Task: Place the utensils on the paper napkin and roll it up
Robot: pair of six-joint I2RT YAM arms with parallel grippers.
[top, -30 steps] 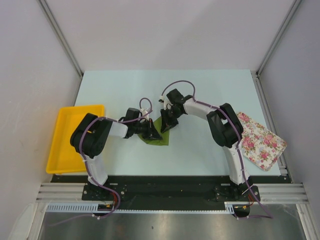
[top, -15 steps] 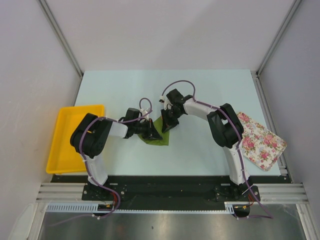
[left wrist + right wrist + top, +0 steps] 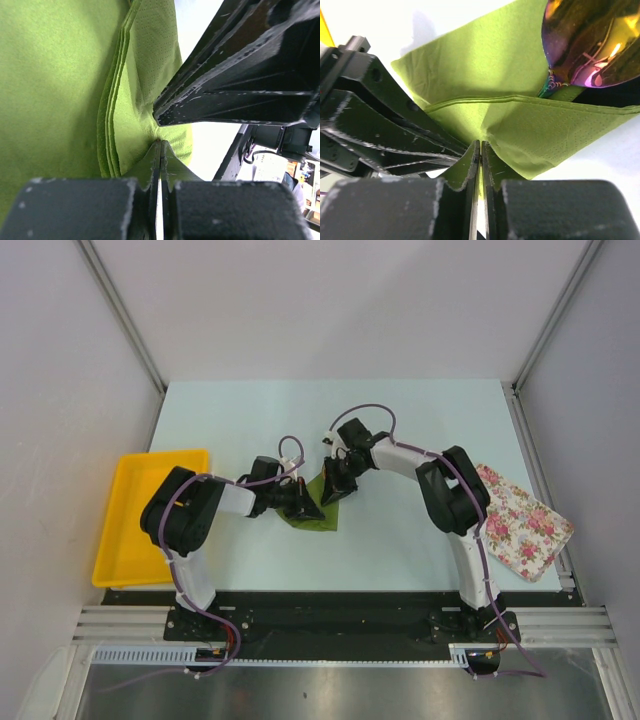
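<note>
Left fingers [image 3: 146,169] and right fingers [image 3: 463,169] each pinch the thin, dimpled green napkin [image 3: 485,65]; a glossy gold oval spoon [image 3: 592,40] sits at 1 o'clock.

A pale blue table [image 3: 420,420] stands between plain grey walls [image 3: 330,300] under even light.

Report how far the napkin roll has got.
Done: the spoon lies on the green napkin, and a fold covers it below the bowl. In hand: the left fingers and the right fingers are each shut on the napkin's edge, close beside each other. Left: the roll itself, since the napkin is a loose fold, not a tube. No other cutlery is visible.
</note>
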